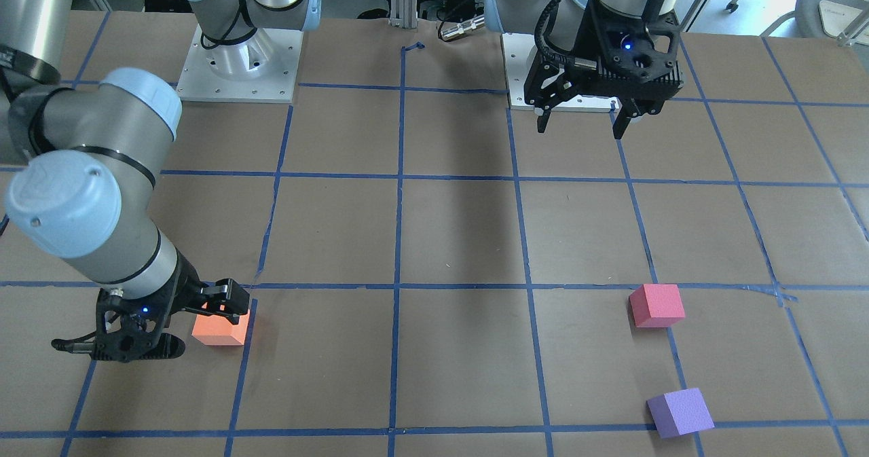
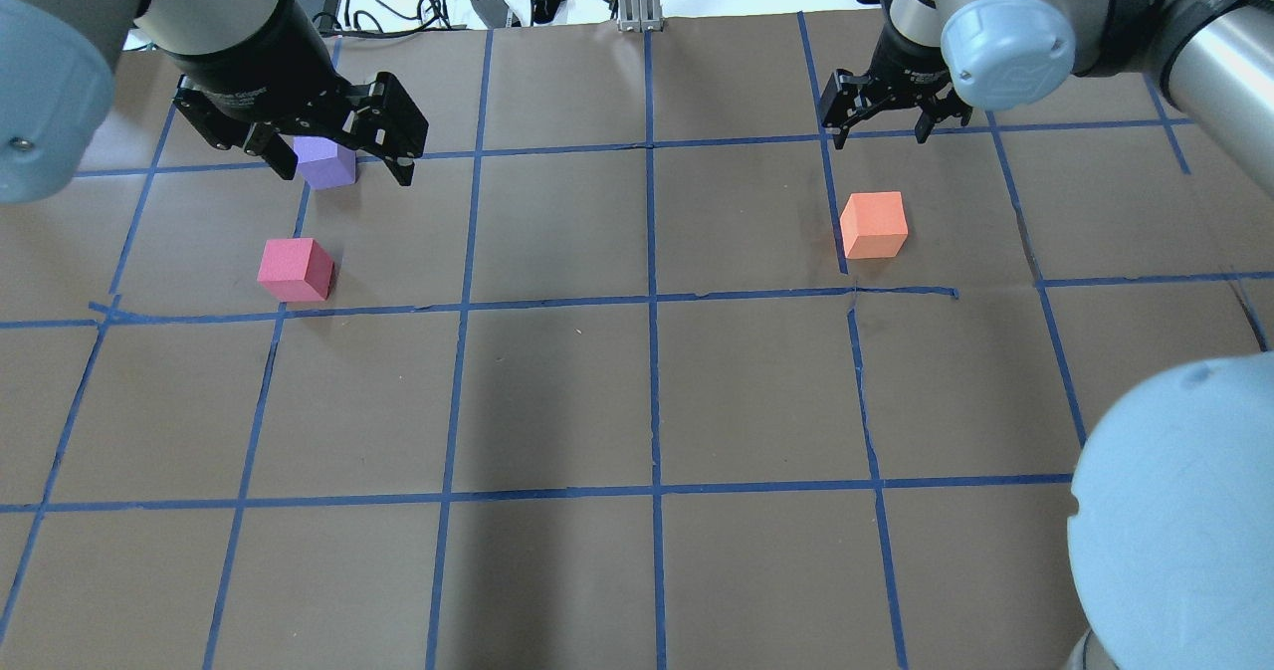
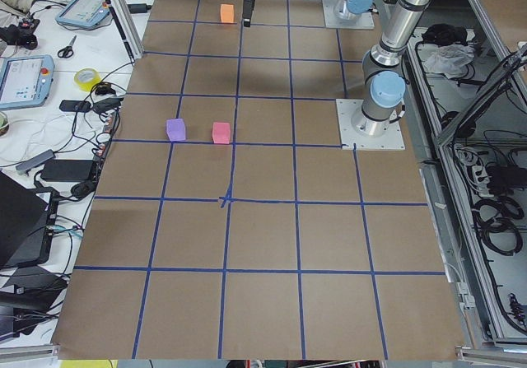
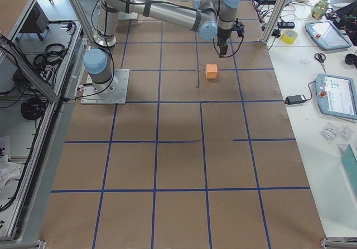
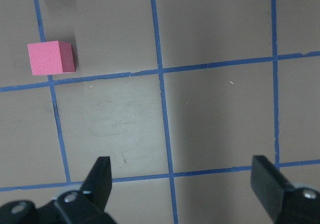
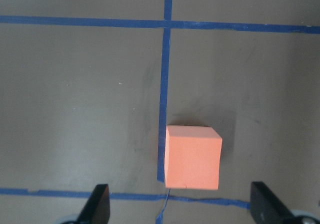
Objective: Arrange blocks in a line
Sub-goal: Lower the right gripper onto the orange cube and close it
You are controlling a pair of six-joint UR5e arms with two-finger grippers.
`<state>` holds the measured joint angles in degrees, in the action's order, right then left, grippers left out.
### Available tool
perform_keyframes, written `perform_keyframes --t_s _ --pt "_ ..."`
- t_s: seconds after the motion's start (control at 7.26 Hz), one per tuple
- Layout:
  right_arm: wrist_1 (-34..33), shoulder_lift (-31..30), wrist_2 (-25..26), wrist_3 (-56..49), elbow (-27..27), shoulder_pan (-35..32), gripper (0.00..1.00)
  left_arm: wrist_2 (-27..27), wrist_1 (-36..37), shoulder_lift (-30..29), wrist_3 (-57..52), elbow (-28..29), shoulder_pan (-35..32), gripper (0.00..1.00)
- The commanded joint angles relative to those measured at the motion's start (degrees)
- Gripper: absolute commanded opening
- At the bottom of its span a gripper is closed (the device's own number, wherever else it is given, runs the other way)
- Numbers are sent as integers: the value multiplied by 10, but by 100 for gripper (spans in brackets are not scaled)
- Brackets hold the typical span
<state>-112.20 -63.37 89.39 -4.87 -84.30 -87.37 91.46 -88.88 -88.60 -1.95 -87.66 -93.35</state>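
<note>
If we want to grab the orange block (image 2: 874, 225) well, we lower our right hand (image 2: 884, 132) straight over it, one finger on each side. That hand and the left hand (image 1: 580, 130) are wide open and empty. The pink block (image 2: 295, 270) and purple block (image 2: 326, 162) sit far off on the worktop (image 2: 557, 401).

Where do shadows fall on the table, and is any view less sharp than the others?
Exterior front-facing view: a broad soft shadow runs down the middle of the table. Overhead exterior view: a similar dark band lies left of centre. Right wrist-mounted view: the orange block looks slightly blurred. Left wrist-mounted view: the pinkish-red block is sharp.
</note>
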Motion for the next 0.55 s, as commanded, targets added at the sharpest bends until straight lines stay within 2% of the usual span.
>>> perform_keyframes --t_s 0.0,0.41 --pt "-21 31 1 -13 -13 19 100 0 0 0 0 -1 0 100" --pt "-35 48 0 -6 -49 19 100 0 -1 0 -1 -1 0 100"
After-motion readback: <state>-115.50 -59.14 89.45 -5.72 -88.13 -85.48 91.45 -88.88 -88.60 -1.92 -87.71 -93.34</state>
